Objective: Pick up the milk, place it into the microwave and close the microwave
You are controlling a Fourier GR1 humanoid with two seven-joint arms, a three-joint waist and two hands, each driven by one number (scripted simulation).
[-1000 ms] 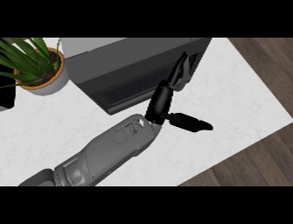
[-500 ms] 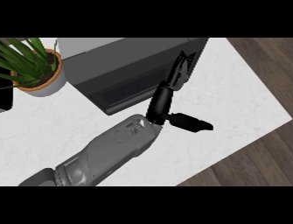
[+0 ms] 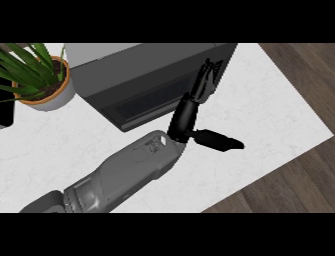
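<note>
- Right hand: fingers straight, thumb spread, still in about the same place against the microwave door as before.
- Microwave at the worktop's far edge: closed, contents hidden.
- Potted plant: unmoved.

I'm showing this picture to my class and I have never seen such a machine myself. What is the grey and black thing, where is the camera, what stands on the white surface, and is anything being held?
The camera sits at the robot's head and looks steeply down at a white counter. The grey tube rising from the lower edge is the robot's forearm; the black part at its end is a hand. Which of the two hands it is I cannot tell from this one view. Its fingers are stretched out straight against the front of the dark grey microwave, whose door looks closed, with the thumb sticking out sideways. It holds nothing. At the left stands a potted plant. No milk is visible; it may be inside the microwave, but that cannot be seen.
</note>
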